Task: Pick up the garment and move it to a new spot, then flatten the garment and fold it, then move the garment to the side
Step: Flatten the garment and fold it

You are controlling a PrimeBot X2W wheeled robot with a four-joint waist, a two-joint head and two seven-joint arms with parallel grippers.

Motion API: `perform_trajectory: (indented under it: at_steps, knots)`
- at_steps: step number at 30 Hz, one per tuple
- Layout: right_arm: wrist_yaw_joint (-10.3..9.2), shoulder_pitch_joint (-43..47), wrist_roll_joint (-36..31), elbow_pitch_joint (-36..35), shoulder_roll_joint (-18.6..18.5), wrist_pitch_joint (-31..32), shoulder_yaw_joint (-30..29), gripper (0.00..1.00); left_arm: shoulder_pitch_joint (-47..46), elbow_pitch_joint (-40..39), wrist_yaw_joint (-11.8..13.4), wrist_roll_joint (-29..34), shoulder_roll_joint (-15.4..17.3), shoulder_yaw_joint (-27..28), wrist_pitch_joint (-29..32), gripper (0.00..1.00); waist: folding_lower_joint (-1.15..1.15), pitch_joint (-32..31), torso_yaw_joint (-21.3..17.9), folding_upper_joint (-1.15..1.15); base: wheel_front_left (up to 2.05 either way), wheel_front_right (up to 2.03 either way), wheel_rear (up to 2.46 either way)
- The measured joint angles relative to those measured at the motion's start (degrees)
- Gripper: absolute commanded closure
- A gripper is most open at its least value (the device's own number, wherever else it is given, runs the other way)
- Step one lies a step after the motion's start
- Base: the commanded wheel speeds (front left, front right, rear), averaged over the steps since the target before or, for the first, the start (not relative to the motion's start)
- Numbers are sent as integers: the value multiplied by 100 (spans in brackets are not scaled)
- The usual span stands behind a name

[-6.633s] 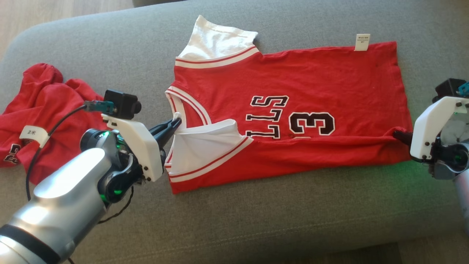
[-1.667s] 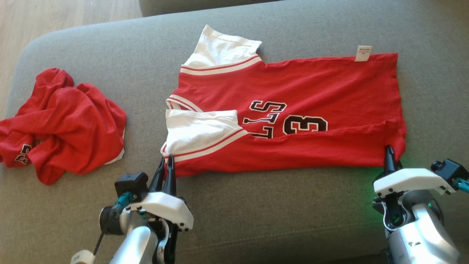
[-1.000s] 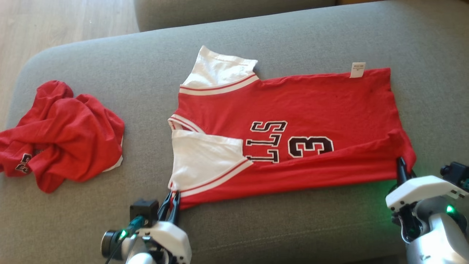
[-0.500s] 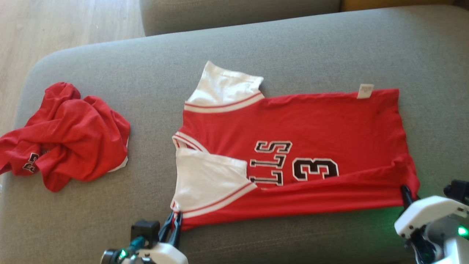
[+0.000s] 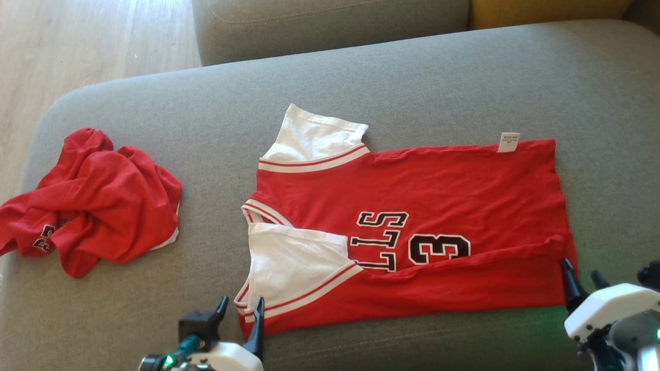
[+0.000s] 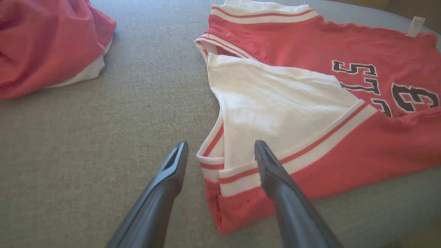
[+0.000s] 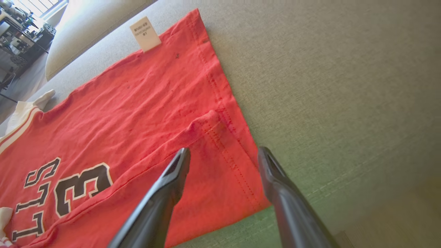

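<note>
Head view: flat, part-folded jersey [image 5: 438, 190]

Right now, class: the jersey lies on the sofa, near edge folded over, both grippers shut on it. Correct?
No. The jersey does lie on the sofa, near edge folded over, but the wrist views show the left gripper and right gripper open, not shut on it.

The garment [image 5: 438, 206] is soft, matt red knit cloth with white cloth sleeves [image 5: 294, 257]; a papery white label [image 5: 508, 142] sits at its far edge. Beneath it the sofa [image 5: 154, 129] is coarse grey weave. Left of it, crumpled red cloth [image 5: 93, 201], equally matt. Beyond that, the floor [image 5: 77, 46] is pale wood, faintly glossy.
</note>
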Motion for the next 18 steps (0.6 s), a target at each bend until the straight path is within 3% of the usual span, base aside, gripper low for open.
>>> perform_trajectory:
  at_steps: [5, 9, 13, 18]
  knots:
    - [0, 7, -1, -464, 0, -438, 102, 0, -26, -419, 76, -59, 22, 210, -75, 0, 0, 27, 2, 0, 0, 0, 0]
    - [0, -15, 18, -1212, -3, -1138, 628, 0, -205, -1100, 23, -57, -9, 470, -162, 0, 0, 93, 15, 0, 0, 0, 0]
    - [0, -14, -338, -1861, -70, -1763, 1220, 0, -441, -1825, 80, 43, -143, 1067, -169, 0, 0, 149, 3, 0, 0, 0, 0]
    - [0, -3, -909, -2139, -240, -2121, 1722, 0, -482, -2194, 123, 216, -374, 1466, -169, 0, 0, 241, -72, 0, 0, 0, 0]
